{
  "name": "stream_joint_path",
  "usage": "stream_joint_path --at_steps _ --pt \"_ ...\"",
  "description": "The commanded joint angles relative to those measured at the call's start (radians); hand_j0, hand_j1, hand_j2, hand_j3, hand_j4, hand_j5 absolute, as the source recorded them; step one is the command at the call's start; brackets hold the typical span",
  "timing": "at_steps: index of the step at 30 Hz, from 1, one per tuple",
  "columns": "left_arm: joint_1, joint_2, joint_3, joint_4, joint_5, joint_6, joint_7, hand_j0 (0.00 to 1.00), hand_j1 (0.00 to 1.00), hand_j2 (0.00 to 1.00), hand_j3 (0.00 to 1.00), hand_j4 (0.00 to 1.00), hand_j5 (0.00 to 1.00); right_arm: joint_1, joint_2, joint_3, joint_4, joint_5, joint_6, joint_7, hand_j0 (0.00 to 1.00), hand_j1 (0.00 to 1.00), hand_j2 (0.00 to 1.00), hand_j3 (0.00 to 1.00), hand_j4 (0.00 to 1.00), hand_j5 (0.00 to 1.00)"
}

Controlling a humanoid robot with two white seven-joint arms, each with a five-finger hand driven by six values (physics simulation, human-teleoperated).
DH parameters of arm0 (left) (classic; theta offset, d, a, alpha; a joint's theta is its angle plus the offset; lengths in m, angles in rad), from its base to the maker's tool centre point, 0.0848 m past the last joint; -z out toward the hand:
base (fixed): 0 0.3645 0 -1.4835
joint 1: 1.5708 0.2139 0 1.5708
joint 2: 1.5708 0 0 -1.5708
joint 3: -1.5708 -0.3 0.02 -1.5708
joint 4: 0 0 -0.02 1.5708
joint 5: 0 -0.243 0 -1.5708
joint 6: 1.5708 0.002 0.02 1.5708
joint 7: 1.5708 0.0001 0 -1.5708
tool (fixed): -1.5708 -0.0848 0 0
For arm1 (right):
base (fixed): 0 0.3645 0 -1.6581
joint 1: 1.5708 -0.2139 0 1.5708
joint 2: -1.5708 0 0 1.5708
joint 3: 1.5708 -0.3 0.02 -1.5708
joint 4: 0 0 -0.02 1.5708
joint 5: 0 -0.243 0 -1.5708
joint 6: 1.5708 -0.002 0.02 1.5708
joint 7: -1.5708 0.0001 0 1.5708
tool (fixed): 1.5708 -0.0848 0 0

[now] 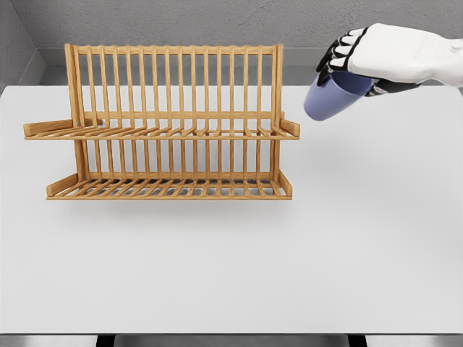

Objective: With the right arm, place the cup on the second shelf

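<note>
1. Head view: the right hand (362,58) enters from the upper right edge on a white arm, its fingers curled down over the top of the cup (331,97) and clasping it.
2. The fingers (338,50) are white with dark joints, and they wrap the upper side of the cup, hiding part of it.
3. The cup is blue-violet and tilted, its lower end pointing down and to the left; it hangs in the air above the tabletop (231,267), touching nothing but the hand.
4. The cup sits just to the right of the wooden rack (166,123), near the right end of the upper shelf (159,134) and slightly above its level, apart from the wood.
5. The rack stands upright on the left half of the white tabletop, built of light wooden slats, with a tall slatted back.
6. Its lower shelf (170,189) lies below and slightly forward of the upper one; both shelves carry nothing.
7. No brand, label or writing can be read on the cup, the rack or the hand.
8. A grey wall (217,22) runs behind the tabletop.
</note>
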Motion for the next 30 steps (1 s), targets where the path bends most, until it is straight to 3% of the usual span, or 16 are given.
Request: stream_joint_path --at_steps 1,6,20,30 --pt "0.000 0.000 0.000 0.000 0.000 0.000 0.000 1.00 1.00 1.00 1.00 1.00 1.00 0.000 0.004 -0.002 -0.001 -0.006 0.003 -0.001 0.56 0.56 0.56 0.56 0.56 0.56" --pt "0.000 0.000 0.000 0.000 0.000 0.000 0.000 1.00 1.00 1.00 1.00 1.00 1.00 -0.017 0.046 0.002 -0.023 -0.006 0.003 -0.001 0.56 0.56 0.56 0.56 0.56 0.56" --pt "0.000 0.000 0.000 0.000 0.000 0.000 0.000 1.00 1.00 1.00 1.00 1.00 1.00 -0.028 0.073 0.031 -0.116 -0.006 0.003 -0.001 0.56 0.56 0.56 0.56 0.56 0.56" --pt "0.000 0.000 0.000 0.000 0.000 0.000 0.000 1.00 1.00 1.00 1.00 1.00 1.00 -0.048 0.096 0.122 -0.113 0.004 0.036 -0.001 0.57 0.57 0.57 0.57 0.57 0.57"
